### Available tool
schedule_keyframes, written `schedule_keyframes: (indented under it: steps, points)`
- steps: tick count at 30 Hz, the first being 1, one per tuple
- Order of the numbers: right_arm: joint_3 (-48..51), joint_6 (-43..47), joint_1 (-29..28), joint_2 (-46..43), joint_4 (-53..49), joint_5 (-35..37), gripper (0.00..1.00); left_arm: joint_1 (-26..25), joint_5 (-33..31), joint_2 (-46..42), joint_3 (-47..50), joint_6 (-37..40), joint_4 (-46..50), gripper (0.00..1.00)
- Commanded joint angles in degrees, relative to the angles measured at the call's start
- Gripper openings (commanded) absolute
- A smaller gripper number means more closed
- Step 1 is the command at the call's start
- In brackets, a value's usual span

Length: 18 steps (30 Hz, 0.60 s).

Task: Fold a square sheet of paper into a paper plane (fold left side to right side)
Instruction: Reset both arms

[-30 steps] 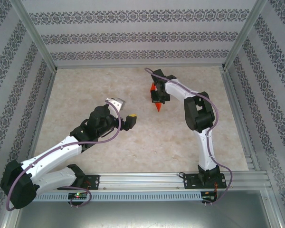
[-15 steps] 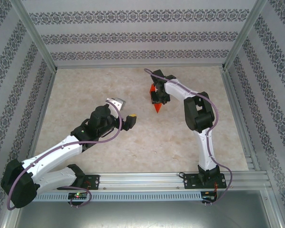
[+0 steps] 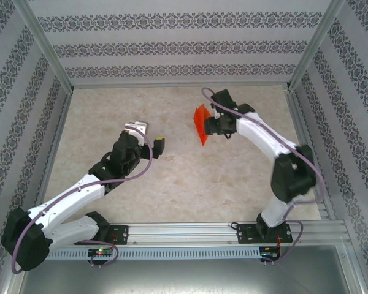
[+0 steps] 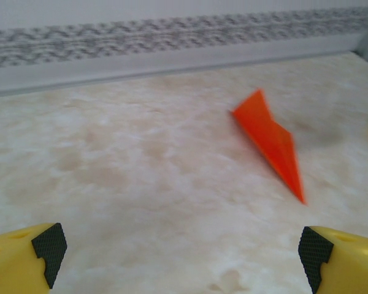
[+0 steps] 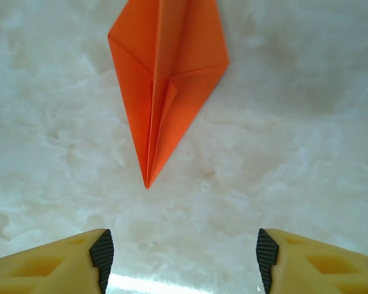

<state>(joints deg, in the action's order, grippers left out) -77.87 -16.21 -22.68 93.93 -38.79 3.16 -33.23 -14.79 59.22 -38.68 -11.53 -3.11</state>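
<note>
Overhead, the paper plane [image 3: 200, 124] rests on the marbled table [image 3: 110, 110], right of centre and nearer the far edge, with its sharp tip toward the near edge. It is plain bright orange paper in a narrow kite shape, with a centre crease that is plain in the right wrist view [image 5: 168, 73]. The right gripper [image 3: 210, 127] stands just beside the plane on its right. Its yellow fingers [image 5: 61, 260] are spread wide with nothing between them, and the plane's tip lies short of the black pads [image 5: 102, 251]. The left gripper [image 3: 148, 136] hangs near the table's centre, well apart from the plane, jaws fully spread and empty. In the left wrist view the plane [image 4: 273, 141] lies ahead and to the right.
</note>
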Motion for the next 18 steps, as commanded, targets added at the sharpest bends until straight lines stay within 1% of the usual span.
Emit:
schedule_keyframes:
  steps: [1,3,5,9,11,13,15,18]
  points:
    - [9.2,1.0,3.3,-8.6,8.3,3.1,0.72,5.0,-7.5,-1.2,2.5,-2.6,-3.2,1.0]
    - [15.5,0.7,6.1,-13.7,12.9,5.2,0.8,7.9,-12.1,-0.9,3.9,-2.3,-4.3,1.0]
    - [21.1,0.3,9.3,-18.3,17.5,6.3,0.84,11.1,-16.9,-0.1,5.6,-1.3,-6.1,1.0]
    - [32.8,1.0,15.2,-26.3,28.8,9.4,0.98,15.7,-19.2,1.6,9.0,2.7,-10.1,1.0]
    - [38.3,2.7,17.9,-29.2,35.3,9.4,0.98,17.2,-19.2,2.9,10.6,4.8,-11.9,1.0]
    - [42.8,4.4,19.9,-30.5,41.6,7.9,0.98,18.2,-18.8,4.5,11.7,6.5,-13.9,1.0]
    - [45.9,6.3,21.0,-29.9,46.6,7.5,0.98,18.8,-17.5,6.4,13.3,8.9,-17.2,1.0]
    - [48.1,7.6,22.0,-26.6,52.2,6.3,0.98,19.2,-15.7,9.3,15.8,11.4,-23.1,1.0]
